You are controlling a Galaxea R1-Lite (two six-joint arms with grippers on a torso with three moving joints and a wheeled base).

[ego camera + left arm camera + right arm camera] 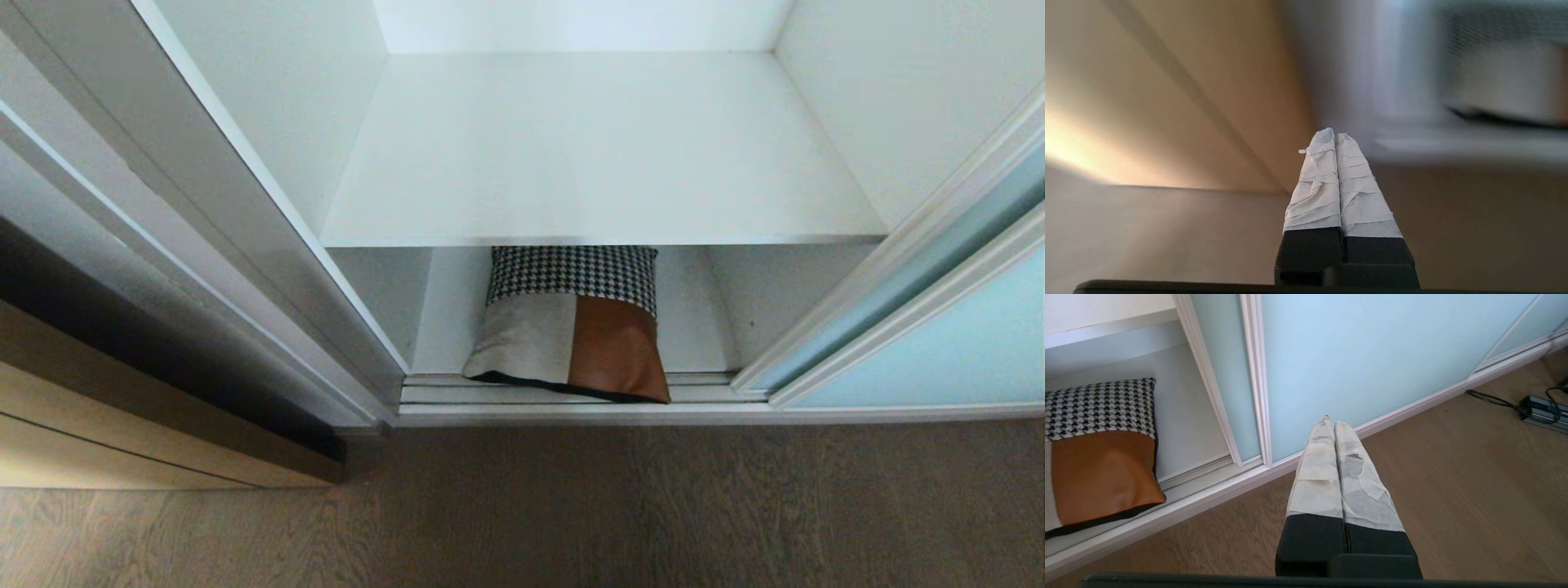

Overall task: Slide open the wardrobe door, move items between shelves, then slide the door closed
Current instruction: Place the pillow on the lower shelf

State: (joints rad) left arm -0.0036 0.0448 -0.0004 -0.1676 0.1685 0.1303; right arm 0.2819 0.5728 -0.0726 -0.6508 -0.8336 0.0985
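Presently, stage: door [939,343] stands slid aside to the right and the compartment is open; judged, the transfer between shelves is the step in hand or just finished.
Item: a cushion [575,327] rather than folded clothes; it lies on the lower shelf [694,327], its front edge overhanging the track [702,392].
Upper shelf: board [596,147] bears nothing in view.
Left gripper: [1335,136] fingers pressed together, holding nothing, pointed toward the wardrobe's left corner; outside the head view.
Right gripper: [1331,422] fingers likewise together and empty, held back from the wardrobe, outside the head view, well apart from the cushion.
Next move, judged: if the cushion is to go up, the fingers must spread and take it at a corner or edge; if it stays, it should be pushed clear of the track before the door is drawn across.
Risk, judged: a door run into the overhanging edge would jam on it.
Cushion make: square, soft and plump; houndstooth weave on top, smooth tan leather-like panel, pale grey cloth panel, black edging.
Shelves: flat, matt white boards with plain white front edges.
Door: frosted aqua glass in a slim white frame.
Fingers: black bases wrapped in wrinkled white tape.
Floor: grey-brown wood grain.
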